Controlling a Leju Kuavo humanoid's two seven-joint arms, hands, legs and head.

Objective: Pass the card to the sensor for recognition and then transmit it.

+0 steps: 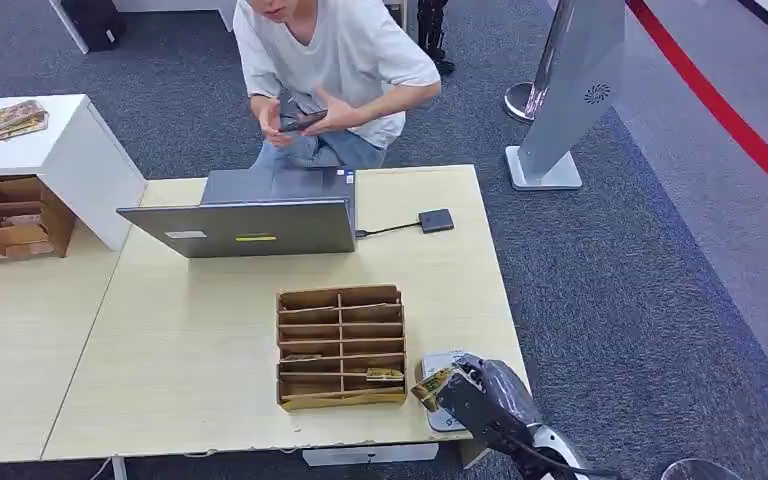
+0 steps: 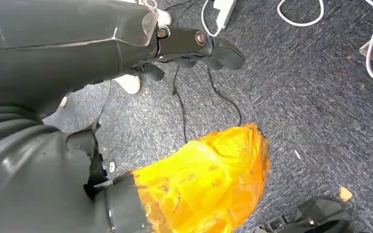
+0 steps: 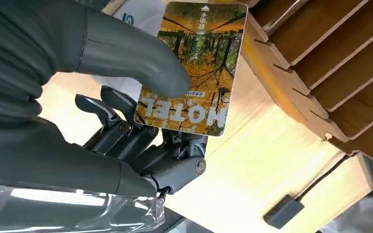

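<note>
My right hand [image 1: 480, 393] hovers at the table's near right corner and pinches a hotel card [image 1: 430, 386] with an autumn forest picture. In the right wrist view the thumb presses the card [image 3: 194, 73] against the fingers [image 3: 141, 141]. A white device [image 1: 438, 362] lies just under the hand, with its edge [image 3: 126, 19] behind the card. A small black card reader [image 1: 436, 220] sits at the far right of the table, cabled to the laptop, and the right wrist view shows that reader [image 3: 283, 212] too. My left hand [image 2: 194, 46] hangs over the carpet, fingers straight, holding nothing.
A wooden slotted organizer [image 1: 340, 293] stands left of my right hand with a card [image 1: 385, 375] in a lower slot. An open laptop [image 1: 250, 228] sits at the back. A person [image 1: 330, 60] sits behind it holding a phone. A white cabinet [image 1: 80, 150] stands far left.
</note>
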